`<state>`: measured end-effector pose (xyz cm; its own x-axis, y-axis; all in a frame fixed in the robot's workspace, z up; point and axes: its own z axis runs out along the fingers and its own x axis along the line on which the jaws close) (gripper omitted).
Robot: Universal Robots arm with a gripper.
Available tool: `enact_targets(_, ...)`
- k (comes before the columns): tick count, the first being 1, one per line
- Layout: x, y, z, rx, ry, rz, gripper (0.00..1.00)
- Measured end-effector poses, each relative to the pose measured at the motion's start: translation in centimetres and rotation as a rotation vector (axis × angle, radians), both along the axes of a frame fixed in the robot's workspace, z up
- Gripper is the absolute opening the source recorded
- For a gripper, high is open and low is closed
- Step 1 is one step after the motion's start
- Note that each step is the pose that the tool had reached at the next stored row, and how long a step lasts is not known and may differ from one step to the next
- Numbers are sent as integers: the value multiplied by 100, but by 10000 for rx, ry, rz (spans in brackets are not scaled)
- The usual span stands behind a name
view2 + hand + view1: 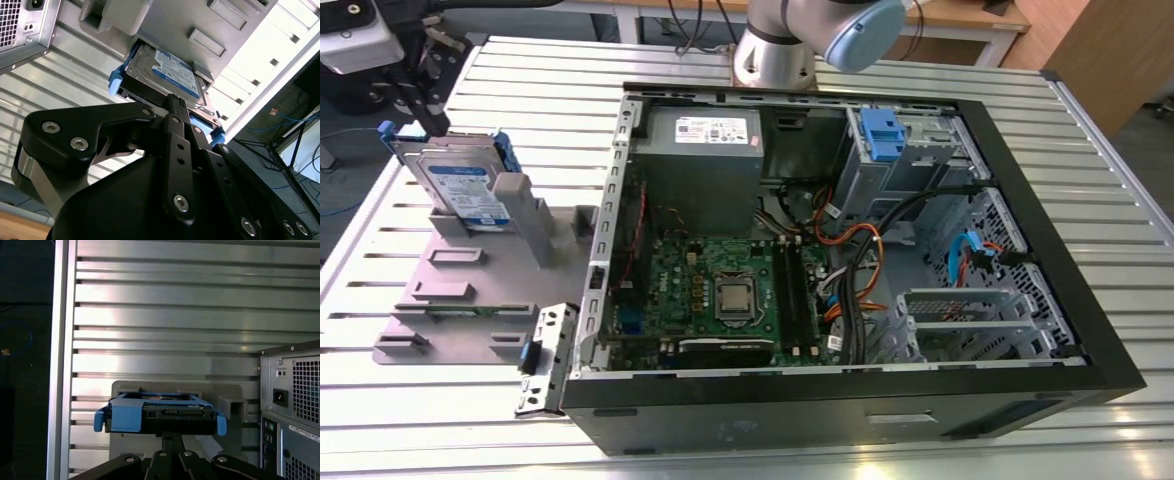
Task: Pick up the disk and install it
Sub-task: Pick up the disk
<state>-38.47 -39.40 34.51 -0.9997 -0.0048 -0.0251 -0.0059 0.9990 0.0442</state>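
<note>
Silver under a white-and-blue label, the disk [460, 180] stands on edge in a grey holder [467, 290] on the slatted metal table [720, 60]. It sits at the exterior view's left, just beside the open computer case [1107, 350] and outside it. We see the black gripper [438, 128] at the disk's upper edge, and the arm [801, 40] beyond the case's far wall. Inside the case sit the grey power-supply box [700, 150] and a blue-latched drive cage [881, 140].

In the second wrist view, the gripper [172, 100] points at the middle of the near edge of the disk [172, 70]. Its fingers [172, 125] are pressed together, their tips meeting the blue bracket [116, 80]. The holder [165, 25] rises behind.

In the first wrist view, we look at the disk [160, 415] end-on, seated in the holder [125, 388] on the table [175, 315]. The gripper [172, 440] touches its near edge at the centre, the claw drawn together. Whether it nips any part of the bracket we cannot tell. The computer case [290, 405] stands just beside.
</note>
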Motion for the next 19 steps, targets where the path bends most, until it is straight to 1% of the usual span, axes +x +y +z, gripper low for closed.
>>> enact_targets(5,0,0,0,0,0,292,11)
enact_targets(19,0,0,0,0,0,379,11)
